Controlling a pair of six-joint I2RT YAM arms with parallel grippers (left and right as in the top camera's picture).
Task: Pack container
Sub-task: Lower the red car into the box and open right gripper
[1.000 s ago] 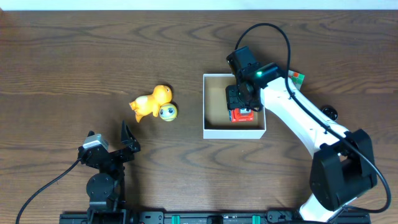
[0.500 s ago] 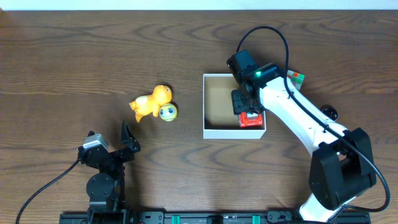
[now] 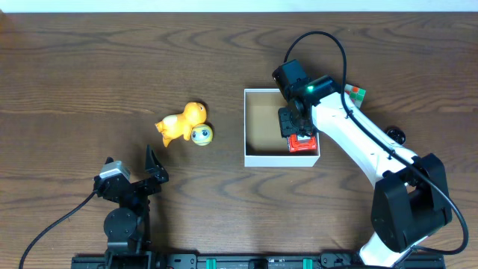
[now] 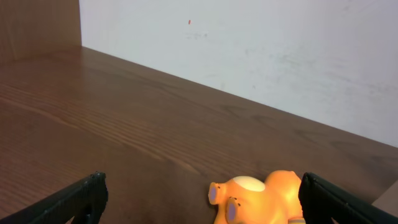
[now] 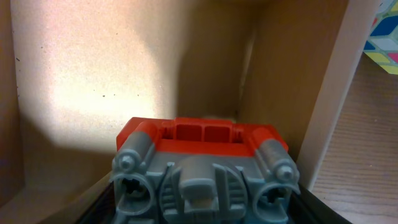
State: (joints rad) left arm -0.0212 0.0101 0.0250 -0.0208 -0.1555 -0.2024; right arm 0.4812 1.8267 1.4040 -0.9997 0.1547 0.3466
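I have the right gripper (image 3: 297, 134) half-spread and clamped on the red-and-grey toy (image 5: 202, 165), low in the near-right corner of the container (image 3: 258, 159), which sits right of the table's middle, so I judge the next move is to release and lift straight clear, while the left gripper (image 3: 131, 166) hangs wide open and empty.

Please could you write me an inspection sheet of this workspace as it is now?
Surface: dark wooden table, no spills seen.
Job's things: container upright, open; red and grey toy in its near right corner; orange toy touching yellow face ball, outside, to its left.
Clutter: coloured cube right of container.
Grippers: left gripper open, empty; right gripper shut on red and grey toy.
Cables: black cable loops over right gripper.
Surroundings: white wall.
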